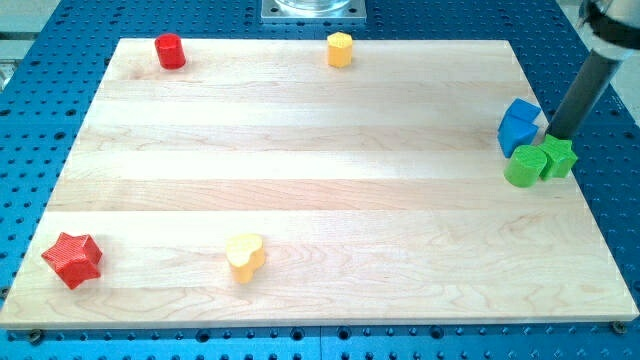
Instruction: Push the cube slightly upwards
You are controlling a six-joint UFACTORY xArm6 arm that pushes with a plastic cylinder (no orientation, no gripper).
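my tip (553, 135), holding nothing, is moving just right of the blue cube (518, 125); next it must get below the cube, by the green blocks (540, 160), and push up.

Wooden board (300, 180) fills most of the view, pale planks running left to right with visible grain. Board sits on a blue perforated table (60, 40), regular grid of small holes, showing on all four sides. Grey metal plate (313, 9) at the view's top centre, cut off by the frame, possibly a mounting base. Pale strip (10, 45) at the view's far left top edge, too small to identify. Small screws at the board's bottom corners. Lighting even and bright, soft shadows only. No walls, floor or windows visible.
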